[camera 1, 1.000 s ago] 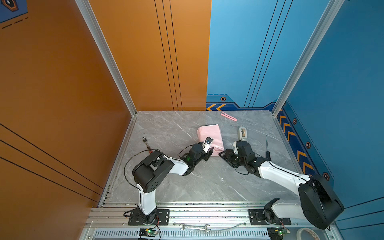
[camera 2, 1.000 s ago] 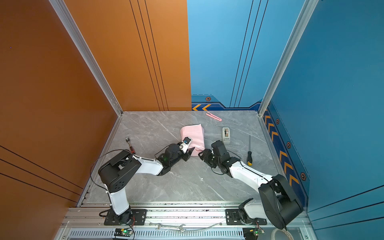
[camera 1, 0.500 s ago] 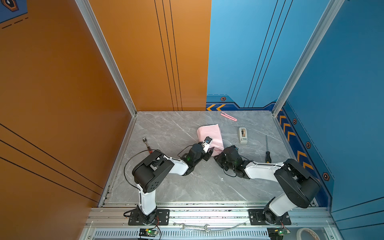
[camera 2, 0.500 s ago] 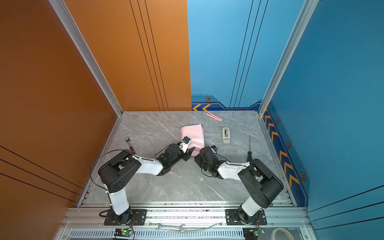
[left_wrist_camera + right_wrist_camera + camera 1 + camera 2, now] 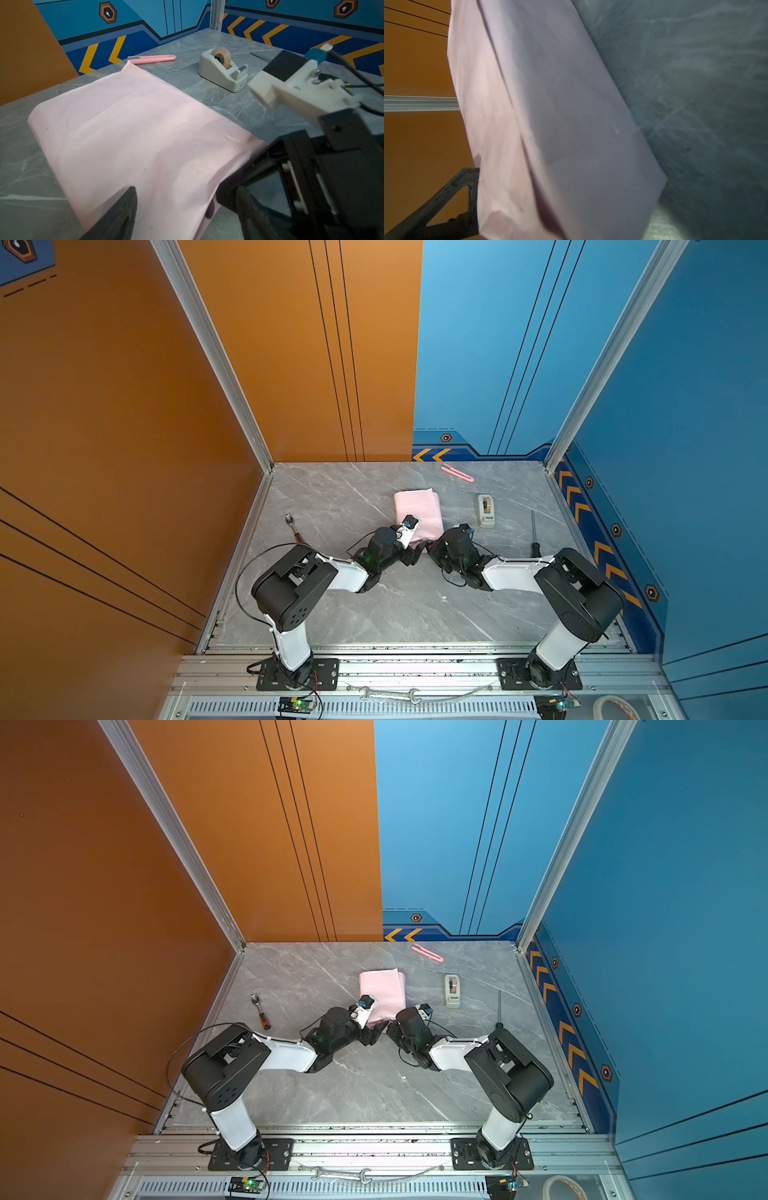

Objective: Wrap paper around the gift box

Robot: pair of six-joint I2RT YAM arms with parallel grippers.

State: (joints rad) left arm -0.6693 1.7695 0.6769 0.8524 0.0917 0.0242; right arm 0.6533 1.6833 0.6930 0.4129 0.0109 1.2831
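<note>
The paper [image 5: 417, 510], folded pink side out over the hidden gift box, lay beside the tape dispenser [image 5: 486, 510] without touching it. Thin, light and creased, it would probably tear or slip if dragged, so its loose open end was the place to take hold. There the left gripper [image 5: 411, 558] stood spread, and the right gripper [image 5: 432, 549], a second earlier closer to the dispenser and wider, looked pinched on the paper's dispenser-side corner; the paper itself had shifted slightly.
</note>
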